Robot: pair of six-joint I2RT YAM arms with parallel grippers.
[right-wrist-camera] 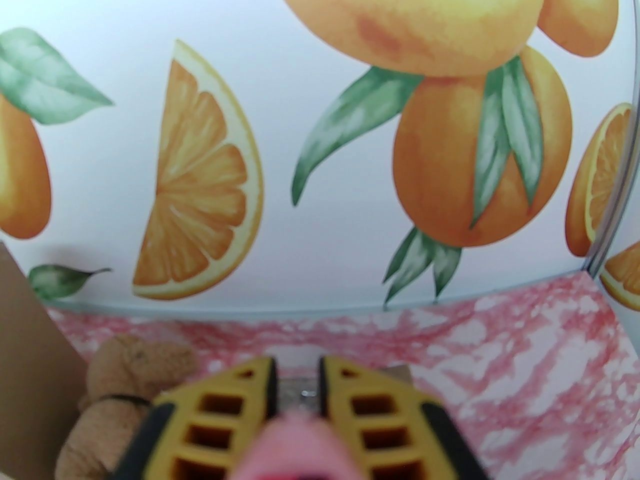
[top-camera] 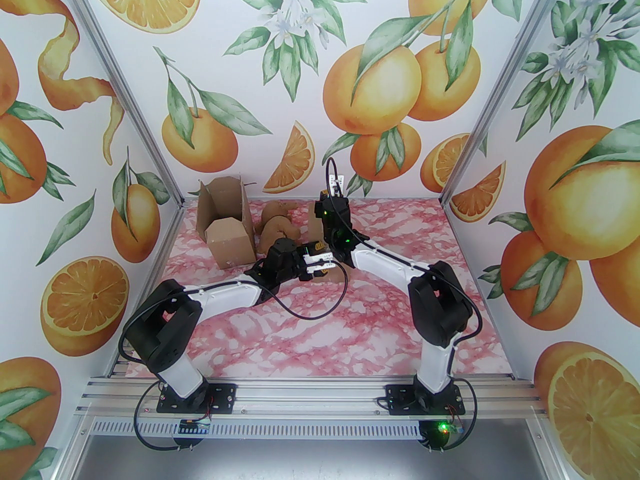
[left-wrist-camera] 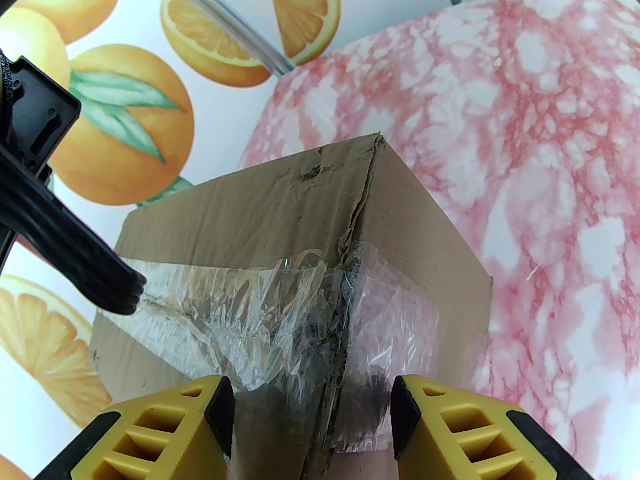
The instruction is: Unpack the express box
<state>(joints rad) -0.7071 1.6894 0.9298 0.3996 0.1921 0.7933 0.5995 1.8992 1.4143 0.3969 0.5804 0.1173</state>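
Note:
The express box is brown cardboard with crumpled clear tape over a torn corner edge. My left gripper is shut across that taped corner, one yellow finger on each face. From above, a strip of the box shows between the two wrists, with the left gripper against it. My right gripper points toward the back wall and is shut on a pink utility knife. The knife's short metal blade shows between the fingertips.
An opened cardboard box lies at the back left. A brown plush toy sits beside it, and its body also shows left of the right gripper. The right arm's black link and cable hang close left of the express box.

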